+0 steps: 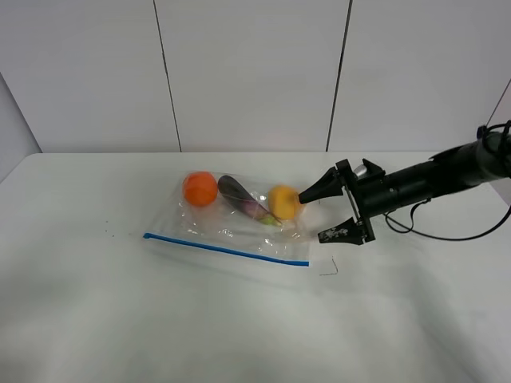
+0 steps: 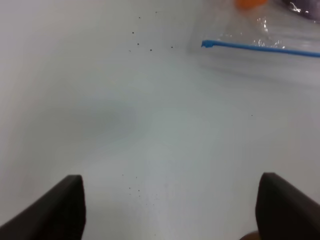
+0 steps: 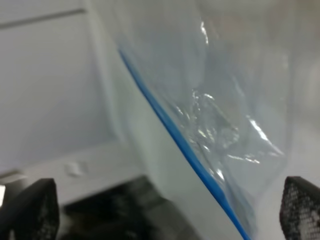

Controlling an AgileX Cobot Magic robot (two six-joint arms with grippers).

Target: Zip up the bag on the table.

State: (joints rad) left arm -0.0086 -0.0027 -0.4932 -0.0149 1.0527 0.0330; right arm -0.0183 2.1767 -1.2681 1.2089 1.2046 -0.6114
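Exterior high view shows the clear, floppy rectangular plastic zip bag (image 1: 231, 227) lying flat near the middle of the large plain white worktop (image 1: 96, 319). A thin blue zipper strip (image 1: 226, 249) runs along the bag's near edge, from its left corner to its right corner. Through the plastic, a round orange fruit (image 1: 200, 189) sits toward the bag's far left, a dark purple elongated vegetable (image 1: 242, 199) lies at a slant in the middle, and a round yellow fruit (image 1: 284, 202) rests toward the bag's far right.

The black right gripper (image 1: 318, 215) reaches in level from the bag's right side. Its jaws stand wide apart, one tip touching or just beside the yellow fruit, the other just beyond the right end of the zipper strip; they hold nothing. A small thin mark (image 1: 328, 268) on the worktop lies just beside the bag's near right corner, and a few tiny dark specks (image 1: 112, 234) lie to the bag's left.

In the right wrist view the zipper strip (image 3: 175, 135) and crinkled plastic (image 3: 220, 120) fill the space between the spread dark jaw tips.

The left gripper (image 2: 170, 205) hovers over bare worktop (image 2: 125, 115), well apart from the bag's left corner (image 2: 206, 44); its jaws are spread wide and empty.
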